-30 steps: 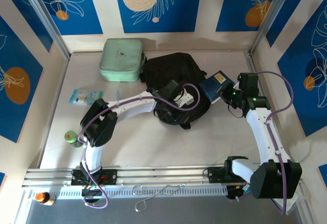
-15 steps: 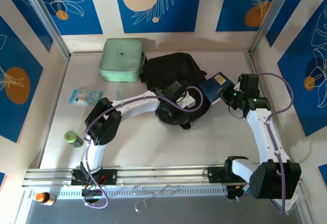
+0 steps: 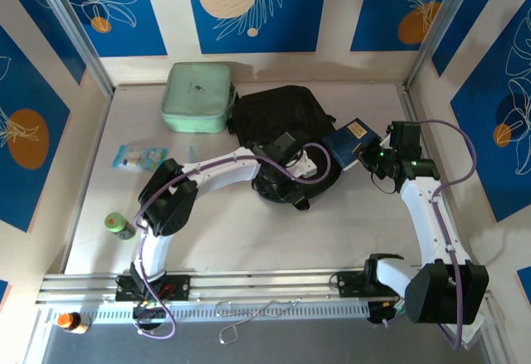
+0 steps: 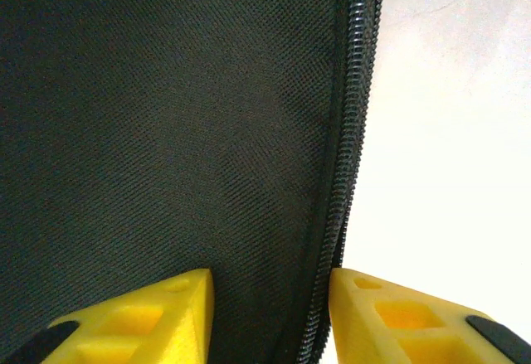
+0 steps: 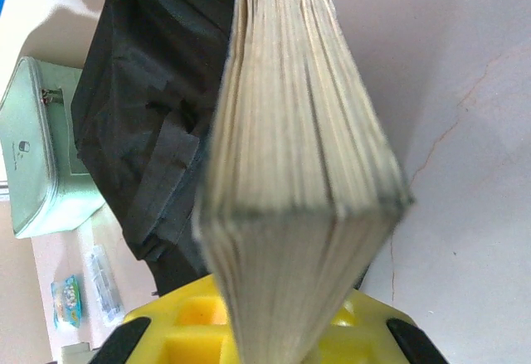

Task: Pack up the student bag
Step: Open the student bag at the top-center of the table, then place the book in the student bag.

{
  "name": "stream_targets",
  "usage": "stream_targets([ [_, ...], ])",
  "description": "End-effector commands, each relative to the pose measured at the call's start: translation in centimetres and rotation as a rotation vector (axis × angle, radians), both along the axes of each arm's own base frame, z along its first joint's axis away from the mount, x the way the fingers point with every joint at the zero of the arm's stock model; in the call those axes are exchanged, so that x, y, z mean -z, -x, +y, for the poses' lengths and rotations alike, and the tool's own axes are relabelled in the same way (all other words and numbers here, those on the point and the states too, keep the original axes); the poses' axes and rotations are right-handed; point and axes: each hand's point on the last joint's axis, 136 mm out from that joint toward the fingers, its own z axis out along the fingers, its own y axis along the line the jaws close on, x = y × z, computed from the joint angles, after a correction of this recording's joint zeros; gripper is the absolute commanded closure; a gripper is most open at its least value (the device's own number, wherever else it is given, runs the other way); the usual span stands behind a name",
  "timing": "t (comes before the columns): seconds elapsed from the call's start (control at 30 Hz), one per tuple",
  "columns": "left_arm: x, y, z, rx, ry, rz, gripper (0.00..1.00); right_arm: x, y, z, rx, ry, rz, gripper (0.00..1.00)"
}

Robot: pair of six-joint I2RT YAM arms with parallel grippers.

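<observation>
Nearest thing is a little orange-capped bottle [image 3: 70,322] on the rail at the near left, then a small green can [image 3: 118,225] lying on the table [image 3: 232,240] on the left side. A bit further on there's a flat blue packet [image 3: 139,157], also on the left

The left claw [image 4: 270,298] has reached across to the near end of the backpack [image 3: 282,115]. Up close, its yellow fingers [image 4: 141,318] sit part-way apart with the black fabric and the zipper [image 4: 348,132] in the gap. Honestly can't tell if it's actually pinching the cloth or just sitting around it

The right claw [image 5: 265,335] is clamped on a thick blue book [image 3: 352,138], held just off the right side of the backpack with the page edges pointing toward its camera

The backpack itself lies in the middle of the table toward the far side, and it's the biggest thing there. Touching its far-left corner is a mint green zip case [image 3: 197,96], flat on the table by the back wall
</observation>
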Motion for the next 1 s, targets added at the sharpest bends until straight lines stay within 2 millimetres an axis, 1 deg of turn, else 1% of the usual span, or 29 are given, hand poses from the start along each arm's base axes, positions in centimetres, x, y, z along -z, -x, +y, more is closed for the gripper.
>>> stream_targets([
  [0.0,0.6,0.0,0.2,0.039,-0.061,-0.027,0.66,-0.9,0.0,0.3,-0.009,-0.024,-0.042,1.0],
  [0.07,0.5,-0.1,0.3,0.039,-0.068,-0.032,0.72,-1.0,0.0,0.2,-0.007,-0.024,-0.043,1.0],
  [0.13,0.0,-0.4,0.2,0.035,-0.058,-0.047,0.8,-1.0,0.0,0.2,-0.006,-0.024,-0.043,1.0],
  [0.27,-1.9,-0.9,-0.1,0.023,-0.017,-0.087,0.91,-1.5,0.2,-0.2,0.003,-0.013,-0.051,1.0],
  [0.33,-3.0,-1.3,0.0,0.009,0.003,-0.105,0.99,-1.9,0.4,-0.7,0.016,-0.009,-0.061,1.0],
  [0.6,-7.0,-3.9,1.1,-0.107,0.125,-0.146,1.0,-4.6,1.6,-2.3,0.065,0.012,-0.125,1.0],
  [0.77,-9.3,-6.3,2.4,-0.238,0.232,-0.148,1.0,-5.2,2.8,-3.7,0.119,0.041,-0.13,1.0],
  [0.83,-10.6,-7.7,3.1,-0.316,0.275,-0.187,1.0,-5.8,3.4,-3.9,0.132,0.043,-0.147,1.0],
  [0.9,-12.0,-9.1,3.7,-0.388,0.314,-0.268,1.0,-7.1,4.1,-3.9,0.128,0.059,-0.201,1.0],
  [0.97,-13.8,-9.7,3.5,-0.414,0.381,-0.318,1.0,-7.9,4.8,-4.0,0.135,0.077,-0.227,1.0],
])
